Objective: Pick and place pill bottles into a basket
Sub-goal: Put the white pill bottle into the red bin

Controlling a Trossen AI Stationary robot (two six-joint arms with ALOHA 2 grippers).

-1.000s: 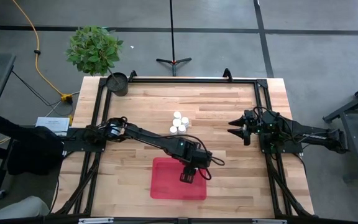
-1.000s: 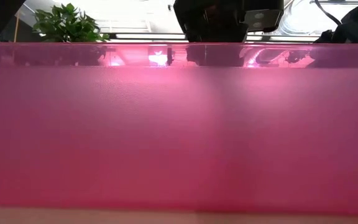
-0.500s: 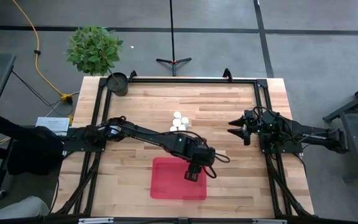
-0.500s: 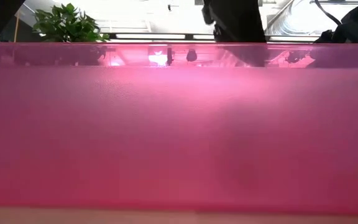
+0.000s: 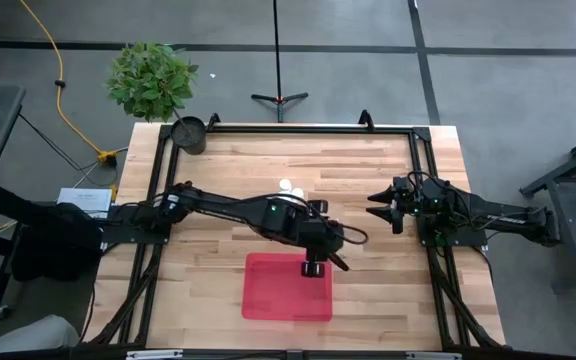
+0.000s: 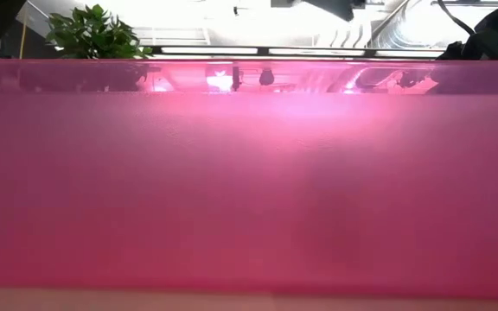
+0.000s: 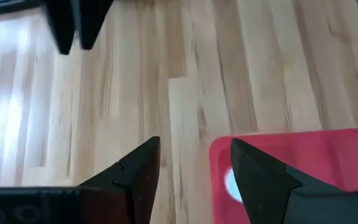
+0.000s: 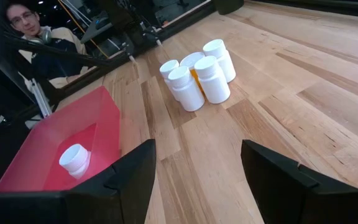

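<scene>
- Grey concrete floor around a pale wood table (image 5: 368, 170); potted plant (image 5: 151, 78) and small dark pot (image 5: 189, 133) at its far left corner; a person sits beyond the table in the right wrist view.
- Basket (image 5: 273, 295): shallow red tray at the near-centre of the table.
- One pill bottle (image 8: 75, 160), white cap, already lies inside the basket, close to one end wall.
- Remaining pill bottles (image 8: 197, 74): a tight upright cluster, approx. five, touching each other on bare wood, well apart from the basket.
- Left gripper (image 5: 314, 266) hangs over the basket's far right corner; jaws parted w/ nothing between them.
- Right gripper (image 5: 381, 208) waits at the table's right side; jaws spread wide, empty.
- Key relation: the cluster lies beyond the left jaws, farther from the basket and across the arm's own forearm, which partly hides it from above.
- From the right jaws the cluster sits straight ahead, unobstructed.
- Bottle axes are vertical, so a level or top-down grip around a body looks workable.
- Likely snag: bottles packed together, so jaws may nudge neighbours.
</scene>
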